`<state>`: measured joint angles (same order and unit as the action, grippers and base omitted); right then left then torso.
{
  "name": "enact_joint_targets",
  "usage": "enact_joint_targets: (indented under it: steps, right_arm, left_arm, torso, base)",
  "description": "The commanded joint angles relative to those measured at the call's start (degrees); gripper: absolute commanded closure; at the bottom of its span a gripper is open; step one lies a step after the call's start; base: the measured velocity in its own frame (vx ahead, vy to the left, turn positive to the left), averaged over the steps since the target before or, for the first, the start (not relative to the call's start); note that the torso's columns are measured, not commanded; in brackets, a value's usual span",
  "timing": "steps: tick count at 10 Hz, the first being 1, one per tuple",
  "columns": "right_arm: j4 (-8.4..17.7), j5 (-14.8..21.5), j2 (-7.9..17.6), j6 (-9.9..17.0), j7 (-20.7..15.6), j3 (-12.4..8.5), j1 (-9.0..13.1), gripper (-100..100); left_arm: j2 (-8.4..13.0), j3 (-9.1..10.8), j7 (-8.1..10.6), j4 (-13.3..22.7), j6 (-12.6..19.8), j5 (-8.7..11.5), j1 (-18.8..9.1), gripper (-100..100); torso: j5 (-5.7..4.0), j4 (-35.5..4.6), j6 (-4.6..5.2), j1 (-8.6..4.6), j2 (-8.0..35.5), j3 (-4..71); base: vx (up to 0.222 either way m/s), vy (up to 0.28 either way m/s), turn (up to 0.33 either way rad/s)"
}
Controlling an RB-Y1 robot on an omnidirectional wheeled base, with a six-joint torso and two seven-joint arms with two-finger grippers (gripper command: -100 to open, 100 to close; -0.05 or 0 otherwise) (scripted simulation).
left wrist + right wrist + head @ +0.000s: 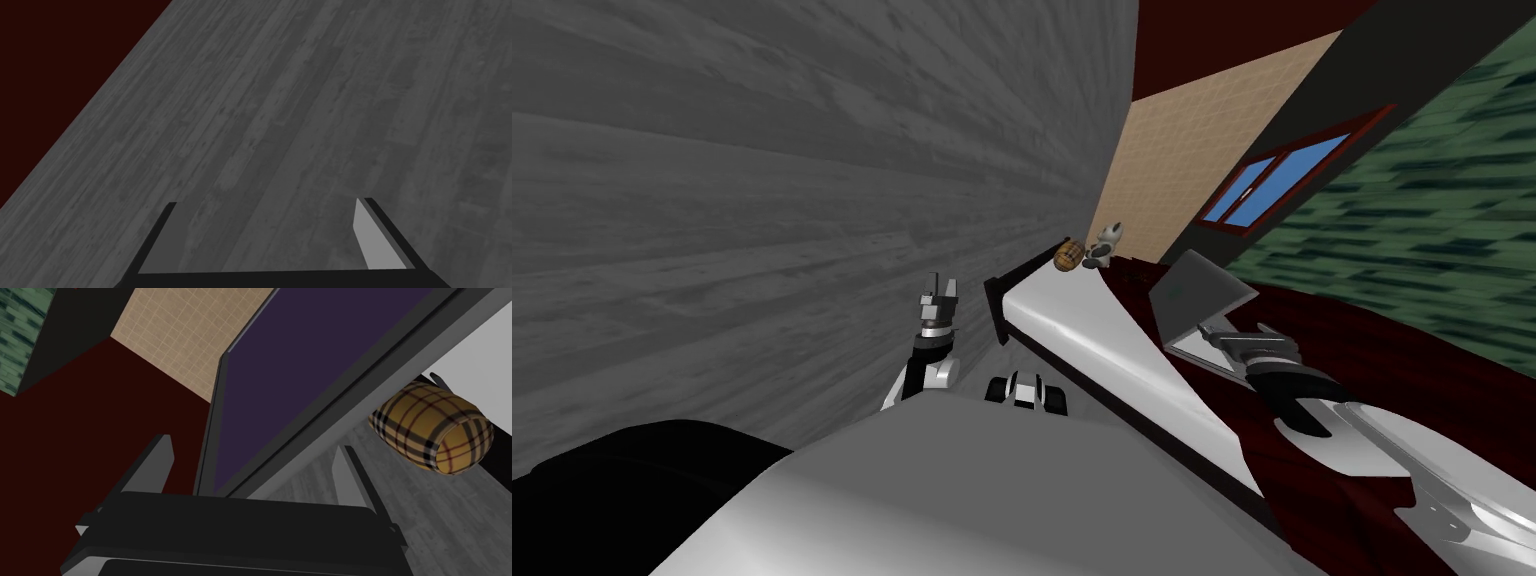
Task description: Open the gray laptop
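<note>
While the left gripper (942, 290) is hanging at eleven o'clock of my chest, fingers spread over grey floorboards (300, 100), the right gripper (253, 453) is reaching out at two o'clock. Its arm is stretching low over a dark red surface (1382, 350), jaws apart and straddling the lid edge of the gray laptop (1202, 285) without pressing it. The laptop is sitting partly open there, its purple screen (310, 363) running away toward one o'clock. Beyond, a plaid bolster (432, 428) is lying.
</note>
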<state>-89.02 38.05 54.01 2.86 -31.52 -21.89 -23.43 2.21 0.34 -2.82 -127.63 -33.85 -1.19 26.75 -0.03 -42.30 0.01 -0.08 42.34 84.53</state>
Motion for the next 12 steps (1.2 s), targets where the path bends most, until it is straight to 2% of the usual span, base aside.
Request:
enact_joint_targets:
  steps: [1, 4, 6, 7, 10, 12]
  right_arm:
    - [-0.13, 0.29, 2.07, 1.80, -0.50, -1.85, -1.26, -100]
    - [0.26, 0.47, 4.25, 3.47, -0.93, -3.31, -1.99, -100]
    - [-0.03, 0.50, 3.70, 3.49, -0.94, -2.64, -1.61, -100]
    - [-0.03, 0.50, 3.69, 3.46, -0.94, -2.64, -1.61, 100]
    - [2.63, -4.21, 2.67, 1.72, 3.49, -2.78, 1.08, 100]
    - [3.67, -6.10, 2.24, 0.99, 5.25, -2.79, 2.14, 100]
  left_arm:
    - [0.00, 0.00, 0.00, 0.00, 0.00, 0.00, 0.00, 0]
    - [0.01, 0.01, 0.00, 0.00, 0.00, 0.00, 0.00, 0]
    - [0.01, 0.01, 0.00, 0.00, 0.00, 0.00, -0.01, 0]
    - [0.01, 0.01, 0.00, 0.00, 0.00, 0.00, -0.01, 0]
    - [0.02, 0.02, 0.00, 0.01, 0.01, 0.00, -0.02, 0]
    - [0.02, 0.02, 0.00, 0.01, 0.01, 0.00, -0.02, 0]
  torso:
    - [-0.01, 0.00, 0.00, -0.01, -0.01, -0.01]
    - [-0.01, 0.01, -0.01, -0.01, -0.02, 0.01]
    - [0.00, -0.01, 0.00, -0.03, 0.05, -0.03]
    - [-0.03, -0.03, 0.00, -0.10, 0.09, -0.06]
    - [-0.06, 0.04, 0.08, -0.15, 0.02, -0.01]
    - [-0.05, -0.01, 0.14, -0.20, 0.05, -0.03]
  base:
    - [0.091, 0.121, -0.001]
    - [0.074, 0.086, 0.001]
    - [0.019, 0.028, 0.000]
    - [0.000, 0.000, 0.000]
    - [-0.073, -0.076, 0.023]
    - [-0.087, -0.122, 0.005]
